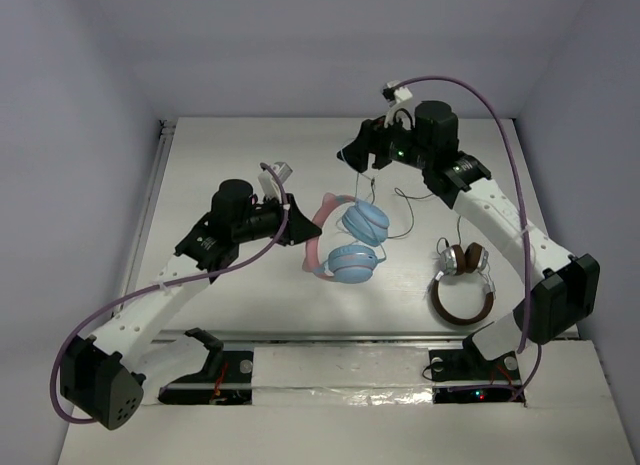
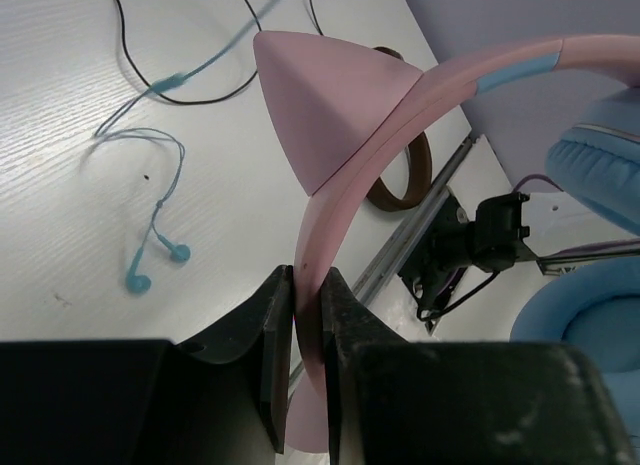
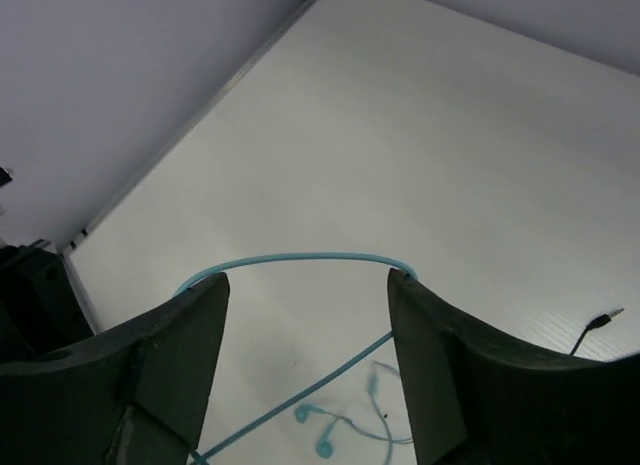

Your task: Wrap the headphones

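The winding looks barely begun to me. The left end effector (image 2: 308, 297) is clamped tight on the pink headband (image 2: 345, 175). It holds the headphones (image 1: 350, 243) near the middle of the counter (image 1: 250, 155), seemingly lifted, with the light-blue earcups (image 1: 352, 262) side by side to its right. The right end effector (image 3: 306, 285), raised farther back, has its fingers spread wide, and the thin light-blue cable (image 3: 300, 256) is strung across them rather than pinched. Next, I'd guess, it must carry that loop round the band or cups, keeping it taut so it doesn't slip. A pointed pink ear sits on the band.
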You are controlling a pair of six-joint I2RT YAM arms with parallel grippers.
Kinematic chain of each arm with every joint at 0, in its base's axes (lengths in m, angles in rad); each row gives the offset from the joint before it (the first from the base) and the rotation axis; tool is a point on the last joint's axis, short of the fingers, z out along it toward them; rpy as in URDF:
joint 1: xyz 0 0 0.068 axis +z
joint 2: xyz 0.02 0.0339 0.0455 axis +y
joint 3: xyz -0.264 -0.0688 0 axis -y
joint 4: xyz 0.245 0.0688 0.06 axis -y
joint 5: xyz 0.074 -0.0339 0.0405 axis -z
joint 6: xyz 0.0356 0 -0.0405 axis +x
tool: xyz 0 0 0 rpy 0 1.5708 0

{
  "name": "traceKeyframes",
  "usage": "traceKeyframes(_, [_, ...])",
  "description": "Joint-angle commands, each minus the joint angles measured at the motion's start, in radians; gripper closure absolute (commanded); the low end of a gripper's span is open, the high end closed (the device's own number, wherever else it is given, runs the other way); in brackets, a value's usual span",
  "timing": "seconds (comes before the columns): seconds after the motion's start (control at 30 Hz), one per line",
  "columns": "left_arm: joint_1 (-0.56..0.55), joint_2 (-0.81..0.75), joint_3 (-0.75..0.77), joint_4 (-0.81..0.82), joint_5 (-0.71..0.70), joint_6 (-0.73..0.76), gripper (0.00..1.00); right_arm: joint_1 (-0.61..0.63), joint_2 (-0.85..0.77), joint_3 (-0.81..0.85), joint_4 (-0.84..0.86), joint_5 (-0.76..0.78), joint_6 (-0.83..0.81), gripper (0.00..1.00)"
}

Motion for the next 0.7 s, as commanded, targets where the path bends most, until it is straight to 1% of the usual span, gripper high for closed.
traceKeyframes(0.0, [-0.003, -0.030, 0.058, 0.063, 0.019, -0.057, 1.00, -0.063, -0.053, -0.042, 0.136, -0.128, 0.110, 0.27])
traceKeyframes(0.03, [-0.003, -0.031, 0.064, 0.064, 0.018, -0.058, 1.00, -0.074, -0.062, -0.056, 0.150, -0.143, 0.123, 0.24])
traceKeyframes(0.1, [-0.003, -0.036, 0.079, 0.067, 0.015, -0.073, 1.00, -0.092, -0.094, -0.087, 0.189, -0.153, 0.152, 0.21])
traceKeyframes(0.13, [-0.003, -0.039, 0.082, 0.080, 0.016, -0.078, 1.00, -0.101, -0.105, -0.123, 0.199, -0.156, 0.158, 0.21])
traceKeyframes(0.17, [-0.003, -0.042, 0.085, 0.092, 0.022, -0.086, 1.00, -0.101, -0.113, -0.142, 0.251, -0.166, 0.167, 0.22])
traceKeyframes(0.2, [-0.003, -0.042, 0.088, 0.109, 0.030, -0.093, 1.00, -0.101, -0.117, -0.156, 0.267, -0.209, 0.173, 0.25])
traceKeyframes(0.23, [-0.003, -0.045, 0.087, 0.145, 0.036, -0.116, 1.00, -0.111, -0.107, -0.156, 0.270, -0.232, 0.173, 0.36])
traceKeyframes(0.27, [-0.003, -0.048, 0.087, 0.162, 0.033, -0.127, 1.00, -0.111, -0.093, -0.141, 0.226, -0.257, 0.157, 0.39])
traceKeyframes(0.3, [-0.003, -0.051, 0.090, 0.175, 0.027, -0.135, 1.00, -0.111, -0.082, -0.125, 0.187, -0.289, 0.140, 0.40])
traceKeyframes(0.33, [-0.003, -0.054, 0.099, 0.179, 0.015, -0.136, 1.00, -0.111, -0.074, -0.118, 0.151, -0.288, 0.126, 0.48])
traceKeyframes(0.37, [-0.003, -0.057, 0.108, 0.181, 0.012, -0.138, 1.00, -0.111, -0.082, -0.136, 0.127, -0.283, 0.105, 0.64])
traceKeyframes(0.4, [-0.003, -0.060, 0.132, 0.182, 0.009, -0.141, 1.00, -0.111, -0.090, -0.151, 0.123, -0.277, 0.098, 0.77])
traceKeyframes(0.43, [0.009, -0.068, 0.145, 0.193, 0.003, -0.147, 1.00, -0.111, -0.099, -0.175, 0.124, -0.286, 0.092, 0.82])
traceKeyframes(0.47, [0.024, -0.071, 0.159, 0.195, -0.005, -0.159, 1.00, -0.111, -0.120, -0.236, 0.158, -0.310, 0.097, 0.80])
traceKeyframes(0.5, [0.034, -0.074, 0.192, 0.192, -0.016, -0.164, 1.00, -0.111, -0.135, -0.274, 0.185, -0.361, 0.109, 0.77])
traceKeyframes(0.53, [0.034, -0.067, 0.214, 0.173, -0.037, -0.166, 1.00, -0.111, -0.151, -0.312, 0.236, -0.379, 0.132, 0.59])
traceKeyframes(0.57, [0.066, -0.062, 0.237, 0.161, -0.048, -0.172, 1.00, -0.111, -0.165, -0.350, 0.321, -0.399, 0.181, 0.47])
traceKeyframes(0.6, [0.083, -0.044, 0.275, 0.150, -0.053, -0.181, 1.00, -0.111, -0.195, -0.423, 0.365, -0.438, 0.201, 0.38])
traceKeyframes(0.63, [0.098, -0.037, 0.285, 0.167, -0.028, -0.193, 1.00, -0.111, -0.211, -0.455, 0.394, -0.438, 0.218, 0.28])
traceKeyframes(0.67, [0.126, -0.030, 0.288, 0.184, -0.002, -0.211, 1.00, -0.111, -0.228, -0.476, 0.417, -0.421, 0.229, 0.26])
